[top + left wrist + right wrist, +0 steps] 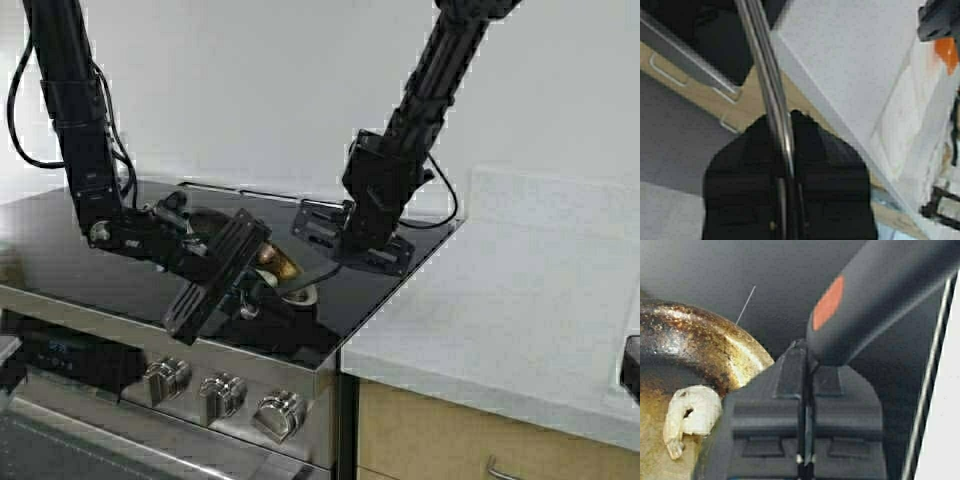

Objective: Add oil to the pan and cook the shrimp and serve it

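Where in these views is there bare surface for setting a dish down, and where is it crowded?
Free: the white counter right of the cooktop; also the cooktop's glass left of the left arm. Crowded: the cooktop's front middle, where the left tool grips the pan and the right tool holds a grey handle beside it.

Kitchen: stove (250, 330), knobs (222, 392), countertop (520, 320)

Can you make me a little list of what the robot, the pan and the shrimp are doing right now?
Place: black stovetop
Pan: pan, browned inside, on the stovetop
Shrimp: one pale shrimp lying in the pan
Left gripper: left gripper shut on the pan's thin steel handle
Right gripper: right gripper shut on a grey tool handle with an orange patch
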`<state>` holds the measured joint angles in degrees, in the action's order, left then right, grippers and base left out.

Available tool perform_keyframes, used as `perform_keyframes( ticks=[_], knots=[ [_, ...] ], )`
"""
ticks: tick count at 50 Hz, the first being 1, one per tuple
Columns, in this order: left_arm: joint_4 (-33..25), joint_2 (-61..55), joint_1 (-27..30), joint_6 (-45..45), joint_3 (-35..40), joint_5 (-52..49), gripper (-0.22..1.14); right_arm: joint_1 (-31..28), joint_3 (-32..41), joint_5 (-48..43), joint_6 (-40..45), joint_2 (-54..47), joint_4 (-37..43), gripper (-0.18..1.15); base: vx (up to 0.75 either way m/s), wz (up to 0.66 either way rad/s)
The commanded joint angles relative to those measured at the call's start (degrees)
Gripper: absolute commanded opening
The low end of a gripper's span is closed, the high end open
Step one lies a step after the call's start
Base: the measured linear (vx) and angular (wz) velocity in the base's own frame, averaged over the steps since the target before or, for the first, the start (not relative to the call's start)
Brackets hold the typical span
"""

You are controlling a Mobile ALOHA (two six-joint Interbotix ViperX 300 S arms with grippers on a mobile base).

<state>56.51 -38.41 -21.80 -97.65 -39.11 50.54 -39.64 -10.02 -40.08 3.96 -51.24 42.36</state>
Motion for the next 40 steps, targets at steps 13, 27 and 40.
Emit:
perform_keyframes(
  ticks=[13,27,40],
  knots=[
    [4.13,1.32,-0.88,-0.7,1.85,3.78,0.03,-1.93,2.02,0.97,-0.09,1.49,-0.88,0.07,0.0,0.0],
    [6.42,0.7,-0.88,-2.02,2.02,5.27,0.03,-1.93,2.64,0.97,-0.09,1.76,-0.88,0.07,0.0,0.0],
    [6.42,0.62,-0.88,-2.02,1.93,5.45,0.03,-1.93,2.37,0.7,0.0,1.76,-0.7,0.07,0.0,0.0]
  ],
)
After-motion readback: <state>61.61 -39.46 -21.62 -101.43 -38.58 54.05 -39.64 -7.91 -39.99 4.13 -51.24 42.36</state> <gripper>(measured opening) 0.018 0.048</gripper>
